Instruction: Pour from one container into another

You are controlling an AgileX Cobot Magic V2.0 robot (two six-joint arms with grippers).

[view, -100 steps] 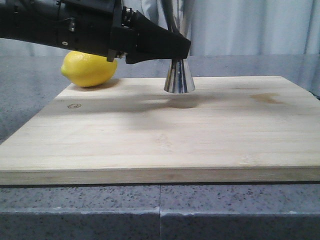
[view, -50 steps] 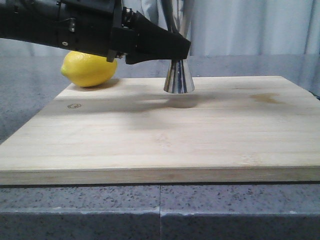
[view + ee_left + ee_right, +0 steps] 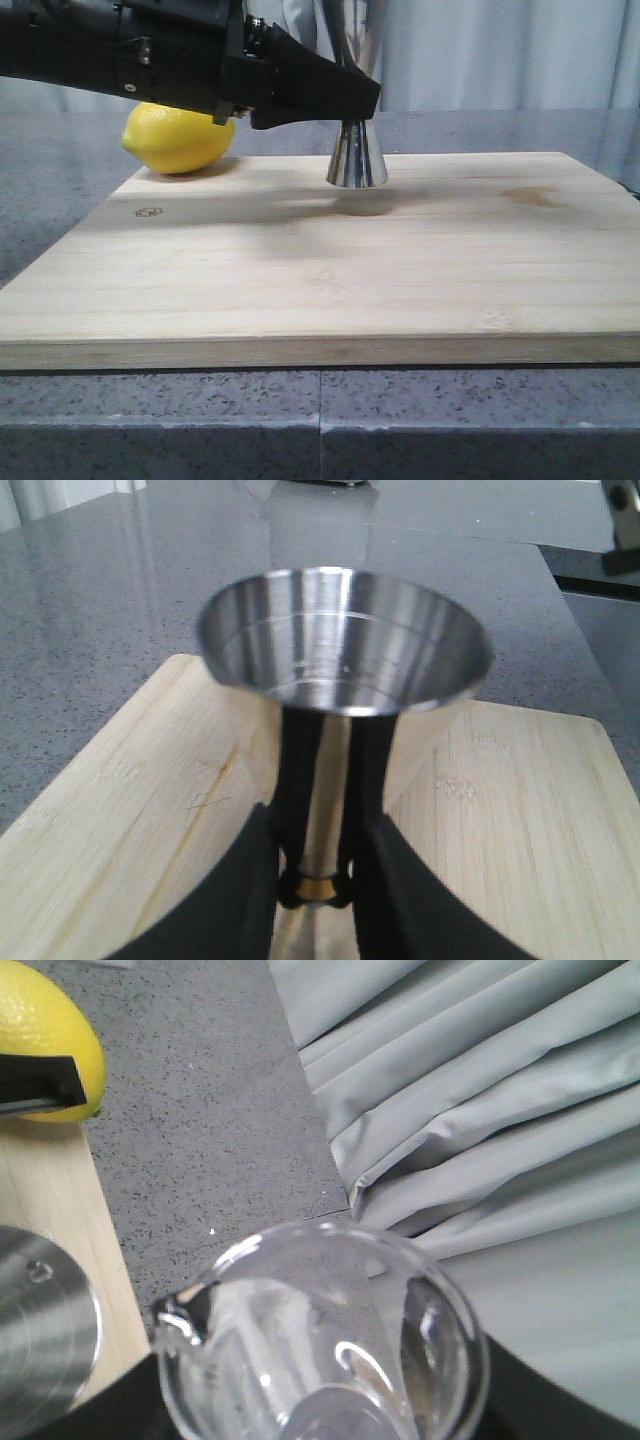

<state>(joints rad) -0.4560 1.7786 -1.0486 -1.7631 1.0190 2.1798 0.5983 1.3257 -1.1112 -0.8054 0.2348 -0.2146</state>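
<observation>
Jigger: the steel jigger is held upright just above the wooden board, toward its far edge; its open upper cup faces up in the left wrist view.
Left fingers: the black left fingers run up either side of the jigger's narrow waist, closed on it at the thin gold band; from the front, the left arm reaches in from the left and its tip covers the jigger's narrow waist.
Beaker: the clear glass beaker fills the near part of the right wrist view, its mouth open to the camera and its pouring lip pointing toward the jigger's rim, just beside it.
Right fingers: dark shapes show at both sides of the beaker's base, but I cannot tell how the right fingers stand.
Lemon: a yellow lemon lies at the board's far left corner, behind the left arm, apart from the jigger.
Table: a grey speckled table carries the board; pale curtains hang behind.
</observation>
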